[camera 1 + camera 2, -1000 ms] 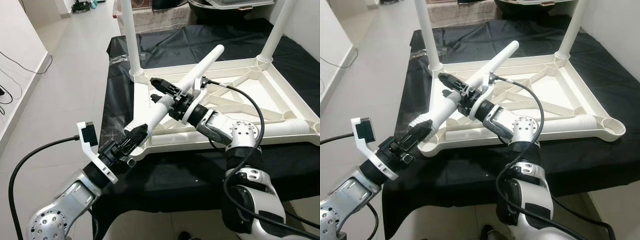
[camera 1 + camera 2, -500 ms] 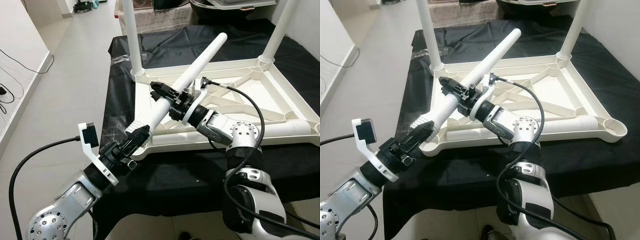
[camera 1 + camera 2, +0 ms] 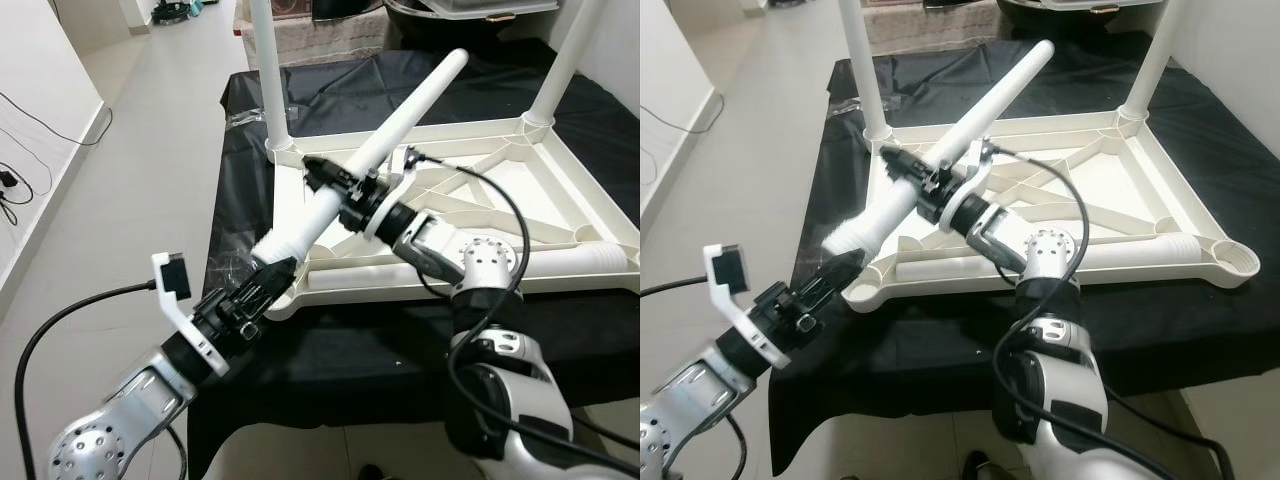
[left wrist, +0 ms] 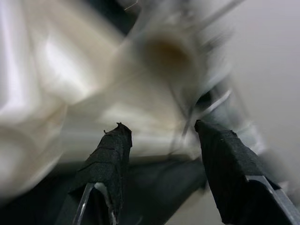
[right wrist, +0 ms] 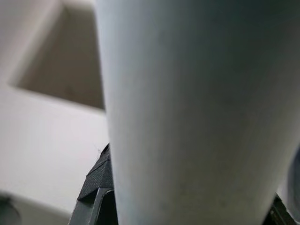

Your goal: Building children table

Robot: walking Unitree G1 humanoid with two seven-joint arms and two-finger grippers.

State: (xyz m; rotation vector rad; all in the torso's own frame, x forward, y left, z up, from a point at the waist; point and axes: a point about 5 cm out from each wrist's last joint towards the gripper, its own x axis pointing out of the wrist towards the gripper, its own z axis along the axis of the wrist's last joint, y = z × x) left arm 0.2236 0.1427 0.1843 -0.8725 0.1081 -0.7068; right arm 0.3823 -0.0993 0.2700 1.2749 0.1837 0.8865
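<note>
right gripper (image 3: 322, 180) clamped round white table leg (image 3: 375, 155), leg tilted above upturned white tabletop (image 3: 540, 170) on black cloth (image 3: 330, 85). left gripper (image 3: 272, 277) fingers spread apart, holding nothing, at near left corner of tabletop, just under leg's threaded end. another leg (image 3: 380, 281) lies in frame.

Pale tiled floor (image 3: 130, 170), white wall (image 3: 25, 120) with trailing cables (image 3: 40, 125), black cloth (image 3: 330, 85)
</note>
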